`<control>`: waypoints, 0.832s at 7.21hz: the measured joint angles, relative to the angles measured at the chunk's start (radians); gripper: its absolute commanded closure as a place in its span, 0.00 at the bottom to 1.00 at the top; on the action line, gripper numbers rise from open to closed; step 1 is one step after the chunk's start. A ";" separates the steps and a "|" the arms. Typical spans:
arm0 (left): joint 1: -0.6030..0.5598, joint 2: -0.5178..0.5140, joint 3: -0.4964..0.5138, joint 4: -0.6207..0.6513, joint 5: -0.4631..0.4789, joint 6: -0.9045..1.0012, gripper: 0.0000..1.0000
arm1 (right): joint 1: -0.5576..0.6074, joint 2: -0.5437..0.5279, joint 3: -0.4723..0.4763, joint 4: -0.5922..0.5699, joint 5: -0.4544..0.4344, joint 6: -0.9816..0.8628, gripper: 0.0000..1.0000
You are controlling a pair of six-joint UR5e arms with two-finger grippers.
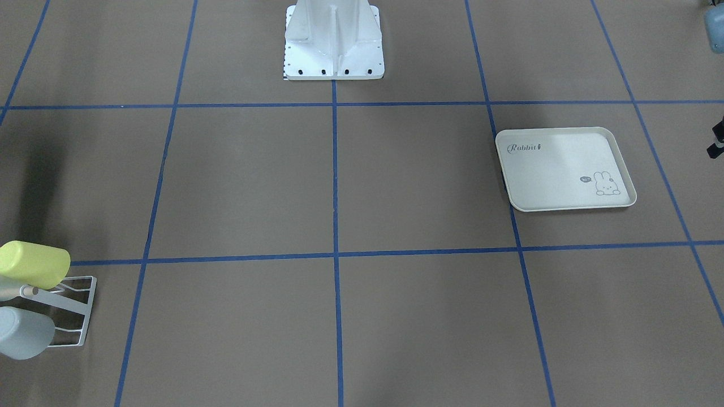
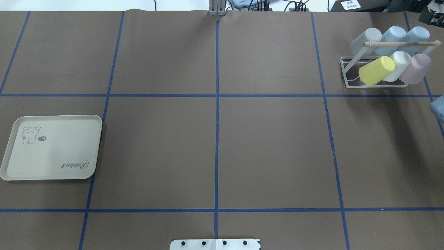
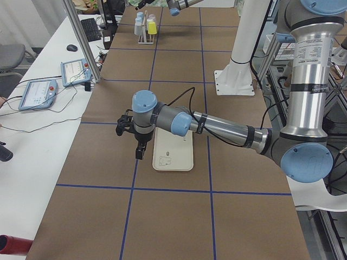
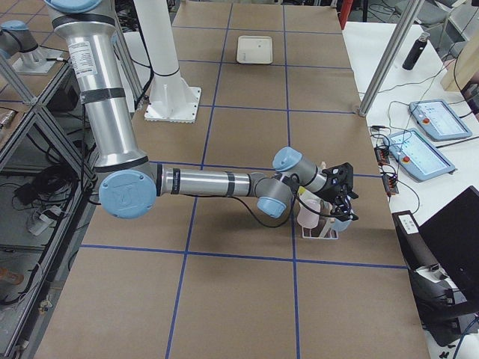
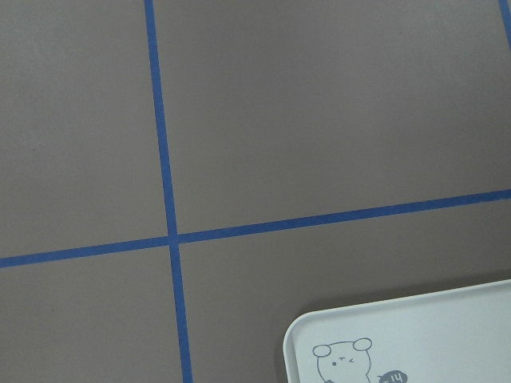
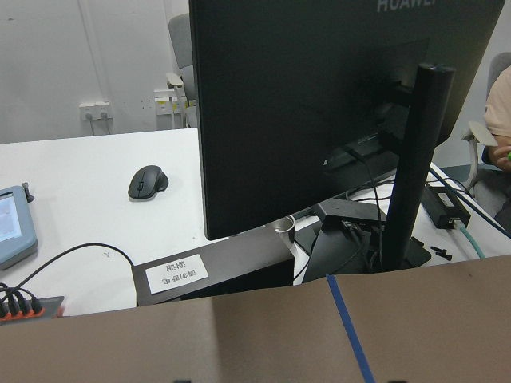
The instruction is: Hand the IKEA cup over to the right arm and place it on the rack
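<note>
Pastel cups (image 1: 34, 263) are seen on the rack (image 1: 85, 305); placing is judged done, withdrawal called for. Left pincer (image 3: 139, 153): open; right pincer (image 4: 346, 203): opening.

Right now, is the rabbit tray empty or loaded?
Empty: the tray shows only its bare printed surface; cups sit on the rack.

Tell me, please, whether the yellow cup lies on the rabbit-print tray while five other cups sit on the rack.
No: the yellow cup sits on the rack with the five other cups, not on the rabbit-print tray, as the overhead exterior view shows.
</note>
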 measured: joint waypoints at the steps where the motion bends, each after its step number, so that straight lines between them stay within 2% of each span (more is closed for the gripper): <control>1: 0.000 0.011 0.000 -0.002 -0.002 0.002 0.00 | 0.011 -0.011 0.024 -0.002 0.046 -0.001 0.01; 2: 0.000 0.018 0.001 -0.003 -0.003 0.007 0.00 | 0.056 -0.017 0.041 -0.009 0.143 -0.008 0.01; 4: -0.018 0.021 0.016 0.002 -0.005 0.048 0.00 | 0.212 -0.024 0.053 -0.060 0.392 -0.088 0.01; 6: -0.041 0.022 0.034 0.004 -0.026 0.064 0.00 | 0.348 -0.081 0.067 -0.175 0.612 -0.298 0.01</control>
